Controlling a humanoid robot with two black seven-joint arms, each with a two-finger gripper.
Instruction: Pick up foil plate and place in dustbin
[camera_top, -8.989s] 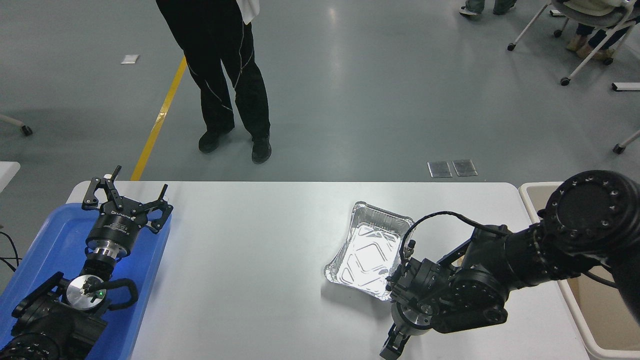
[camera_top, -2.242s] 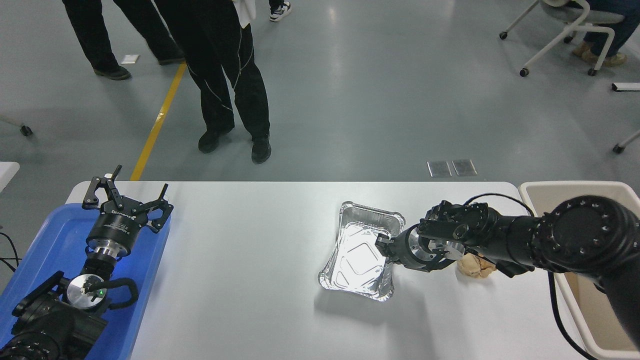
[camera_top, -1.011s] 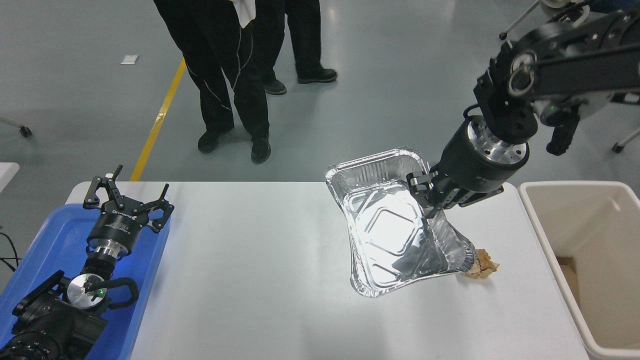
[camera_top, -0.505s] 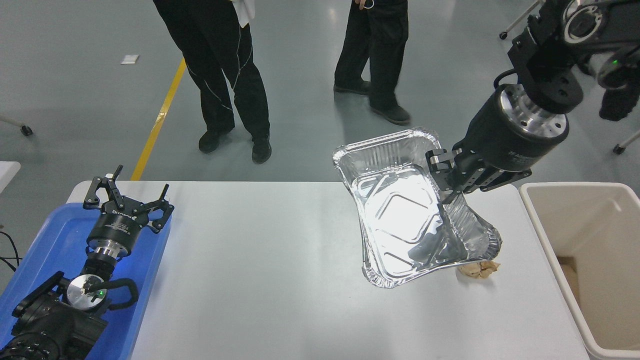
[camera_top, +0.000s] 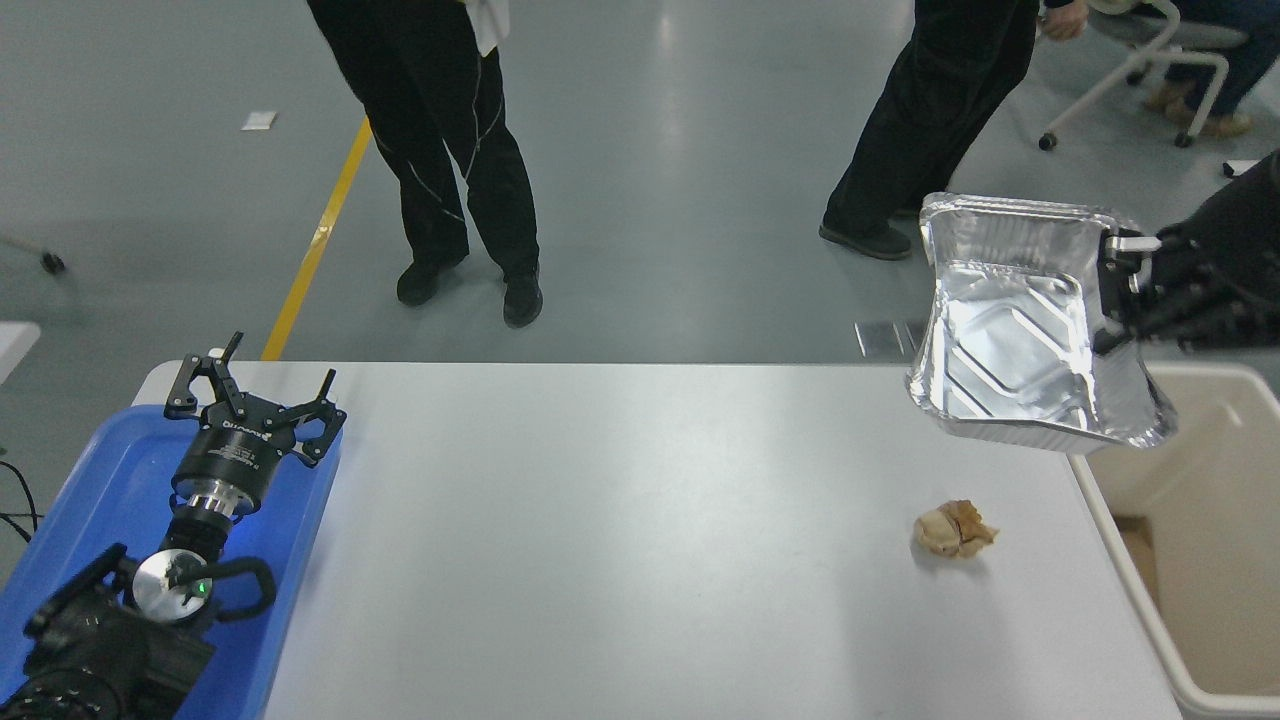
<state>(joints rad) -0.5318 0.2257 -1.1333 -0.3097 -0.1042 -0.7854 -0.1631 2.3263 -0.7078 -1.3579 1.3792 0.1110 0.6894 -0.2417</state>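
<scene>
The right tool (camera_top: 1120, 295), clamped on the right rim of the tilted foil plate (camera_top: 1010, 340), held it aloft over the counter's (camera_top: 600, 520) far right corner beside the dustbin (camera_top: 1110, 520), the carry in hand; next, I judged, it needed shifting right, then letting go.

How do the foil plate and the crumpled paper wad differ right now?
The foil plate is shiny silver, tilted and held in the air by the right gripper; the paper wad is tan, crumpled and lies on the white table. The plate is much larger than the wad.
</scene>
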